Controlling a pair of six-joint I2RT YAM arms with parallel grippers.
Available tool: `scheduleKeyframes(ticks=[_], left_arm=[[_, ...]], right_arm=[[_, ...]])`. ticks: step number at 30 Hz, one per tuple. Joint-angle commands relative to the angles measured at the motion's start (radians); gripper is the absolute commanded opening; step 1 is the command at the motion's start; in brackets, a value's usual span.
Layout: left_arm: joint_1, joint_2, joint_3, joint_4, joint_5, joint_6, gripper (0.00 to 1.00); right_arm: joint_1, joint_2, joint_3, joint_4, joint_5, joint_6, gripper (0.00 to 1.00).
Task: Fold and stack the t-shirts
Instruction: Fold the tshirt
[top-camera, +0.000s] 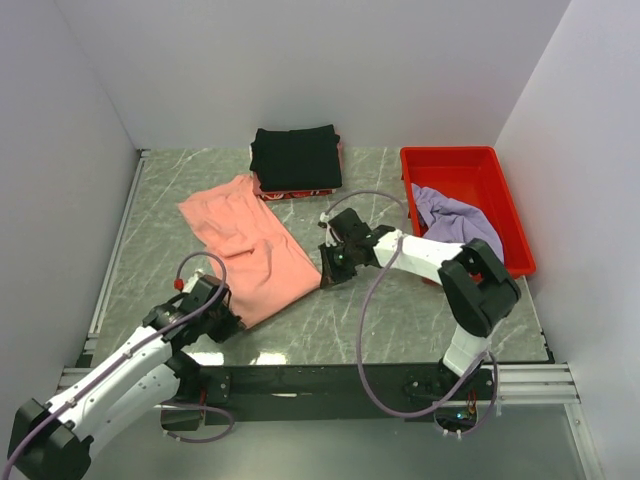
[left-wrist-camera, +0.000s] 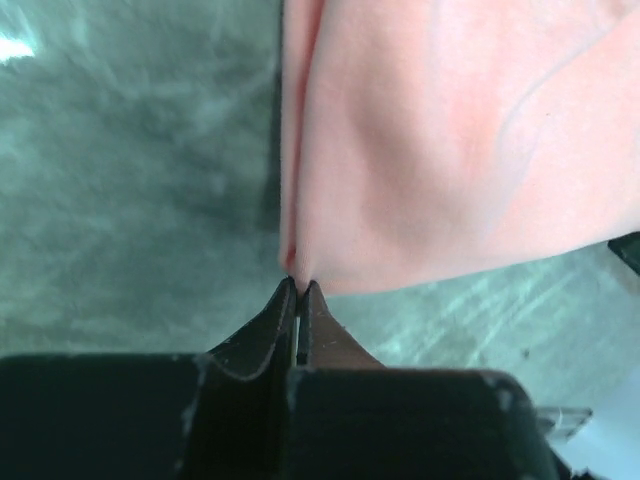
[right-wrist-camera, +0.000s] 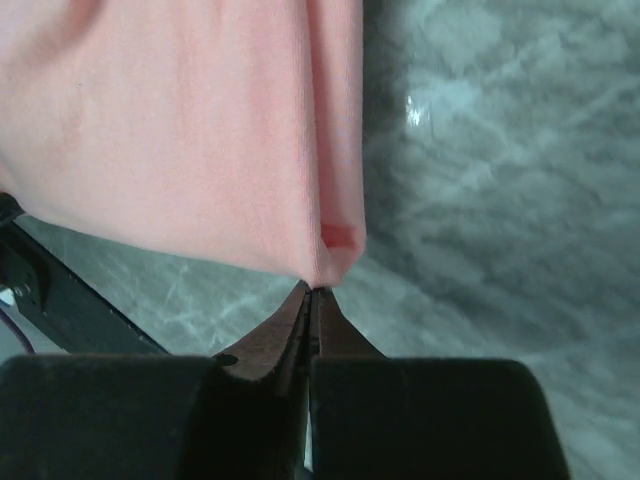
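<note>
- the left claw (left-wrist-camera: 298, 290) is pinching fully shut on the near-left corner of the salmon-pink shirt (top-camera: 245, 245), with only a thin edge of cloth between its tips.
- the right claw (right-wrist-camera: 312, 290) is doing the same at the near-right corner, tips pressed together on a doubled edge.
- that shirt is lying as a long band on the table (top-camera: 400, 310), running from far left toward near centre.
- the black shirt (top-camera: 295, 157) is sitting folded at the far edge.
- the lavender shirt (top-camera: 455, 215) is slumping in the red tray (top-camera: 465, 152) on the right.
- it's looking like mid-fold: next, i'd say, both claws are needing to lift together and carry the near hem toward the far end, kept level.
</note>
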Motion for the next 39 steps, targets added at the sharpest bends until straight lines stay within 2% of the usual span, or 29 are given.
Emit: scheduleKeyframes(ticks=[1,4,9,15,19,25,30,33,39], left_arm=[[-0.032,-0.033,0.053,-0.081,0.046,-0.002,0.01],[-0.066,-0.041,0.054,-0.105,0.057,-0.019,0.01],[-0.197,-0.023,0.044,-0.047,0.091,-0.086,0.01],[-0.444,0.054,0.11,-0.081,0.008,-0.243,0.01],[-0.626,0.167,0.173,-0.09,-0.025,-0.348,0.01],[-0.803,0.31,0.305,-0.197,-0.093,-0.473,0.01],[-0.872,0.355,0.392,-0.229,-0.13,-0.491,0.01],[-0.883,0.35,0.42,-0.234,-0.174,-0.491,0.01],[-0.883,0.214,0.413,-0.263,-0.375,-0.536,0.01]], right_arm=[[-0.005,-0.104,-0.027,-0.107,0.039,-0.05,0.0],[-0.005,-0.17,-0.062,-0.141,0.066,-0.061,0.0],[-0.005,-0.263,-0.122,-0.195,0.068,-0.075,0.0],[-0.005,-0.365,-0.177,-0.255,0.083,-0.09,0.0],[-0.007,-0.426,-0.212,-0.31,0.088,-0.087,0.0],[-0.008,-0.579,-0.266,-0.388,0.132,-0.031,0.0],[-0.008,-0.708,-0.274,-0.465,0.182,-0.004,0.0],[-0.015,-0.733,-0.263,-0.462,0.229,-0.009,0.0],[-0.018,-0.692,-0.159,-0.393,0.243,-0.015,0.0]])
